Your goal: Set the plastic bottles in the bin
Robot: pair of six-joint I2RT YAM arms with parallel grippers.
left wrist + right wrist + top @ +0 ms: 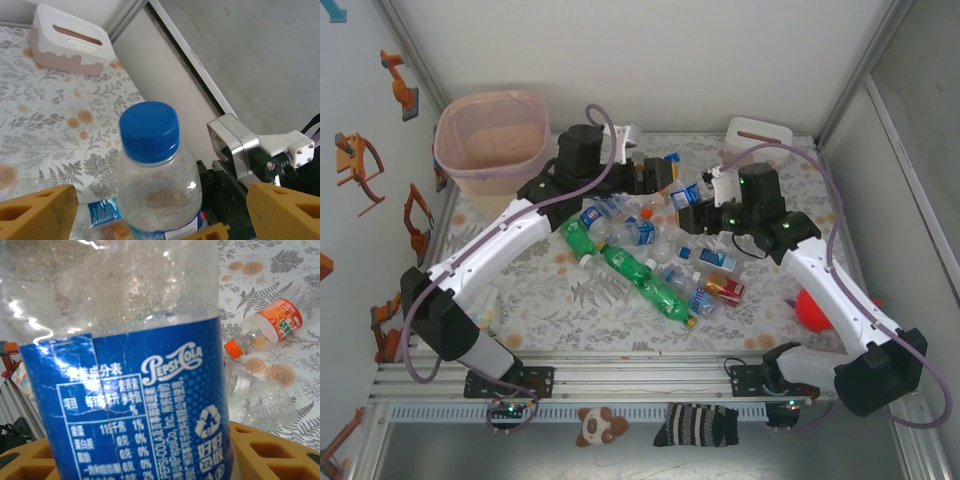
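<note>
My right gripper (705, 195) is shut on a clear bottle with a blue Pepsi label (135, 390), held above the table's far middle (684, 194). That bottle's blue cap (150, 130) points at my left gripper (655, 178), whose yellow fingers (37, 212) stand wide on either side of it without touching. The left gripper is open. Several more plastic bottles (640, 260), three of them green (650, 280), lie in a heap mid-table. An orange-labelled bottle (272, 322) lies below the right wrist. The bin (490, 140), beige with a pink liner, stands at the far left.
A white box with a slot (760, 132) sits at the back right, near the wall. A red-labelled bottle lies among the bottles, and a red object (812, 310) rests beside the right arm. Walls close in the table on the left and right.
</note>
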